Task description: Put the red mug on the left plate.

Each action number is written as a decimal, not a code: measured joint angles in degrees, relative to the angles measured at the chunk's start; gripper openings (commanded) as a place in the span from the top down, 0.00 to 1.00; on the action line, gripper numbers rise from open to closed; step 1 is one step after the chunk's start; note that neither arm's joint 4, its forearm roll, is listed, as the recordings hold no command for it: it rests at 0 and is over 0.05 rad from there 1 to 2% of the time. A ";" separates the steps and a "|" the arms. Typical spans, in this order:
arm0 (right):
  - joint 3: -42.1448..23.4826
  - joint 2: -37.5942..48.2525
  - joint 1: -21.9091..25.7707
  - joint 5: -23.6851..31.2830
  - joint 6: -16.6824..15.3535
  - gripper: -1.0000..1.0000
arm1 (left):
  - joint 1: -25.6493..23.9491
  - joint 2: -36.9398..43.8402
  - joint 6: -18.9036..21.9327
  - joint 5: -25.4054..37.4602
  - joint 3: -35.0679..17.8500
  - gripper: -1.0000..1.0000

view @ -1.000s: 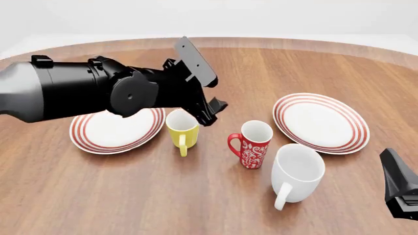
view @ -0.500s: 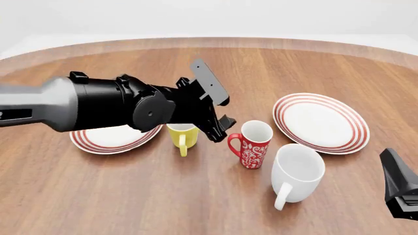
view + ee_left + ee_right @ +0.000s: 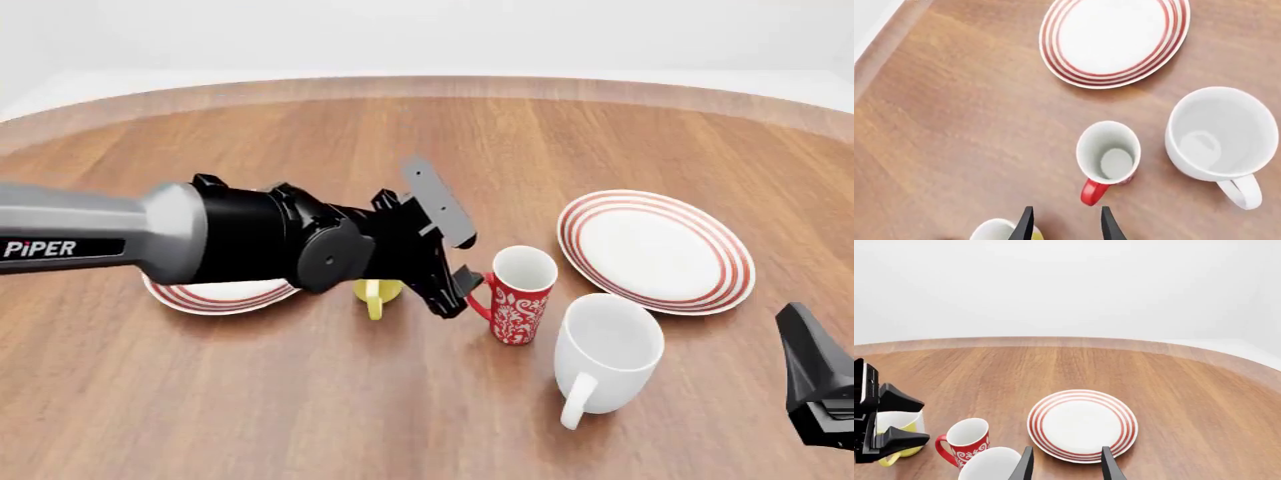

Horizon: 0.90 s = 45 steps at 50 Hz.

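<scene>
The red mug (image 3: pixel 518 293) stands upright on the bench (image 3: pixel 267 400), near the middle, its loop handle turned left toward the left gripper (image 3: pixel 454 262). It is not yet held, and nothing of the carry has begun. Just to its left is the yellow mug (image 3: pixel 375 295), mostly hidden behind the arm; to its near right, close beside it, is the white mug (image 3: pixel 607 352); to the right of both lies the right plate (image 3: pixel 655 250). The left plate (image 3: pixel 214 294), where the mug must go, lies well to the left, largely covered by the left arm in the front view.

The left gripper's fingers (image 3: pixel 1023 226) are spread apart and empty; in the left wrist view the mug's handle sits just beyond their tips, a little off the gap's centre line. The right gripper (image 3: pixel 1066 465) hangs at the near right edge of the bench, its fingers likewise spread and holding nothing.

So the reach is all but done; the grasp, the lift, the move left and the set-down on the plate are all left.

Against the frames of a second ago, the left arm has swung right and come down, its gripper passing from above the yellow mug to just beside the red mug's handle. The mugs, plates and right gripper have not shifted.
</scene>
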 measured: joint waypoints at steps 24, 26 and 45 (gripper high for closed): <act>0.00 0.01 0.00 0.00 0.00 0.00 | -0.82 3.14 -0.44 -1.45 0.26 0.00; 0.00 0.01 0.00 0.00 0.00 0.00 | -0.89 3.34 -0.53 -1.64 0.34 0.00; 0.00 0.00 0.00 0.00 0.00 0.00 | -1.35 4.86 -1.80 -3.52 0.86 0.00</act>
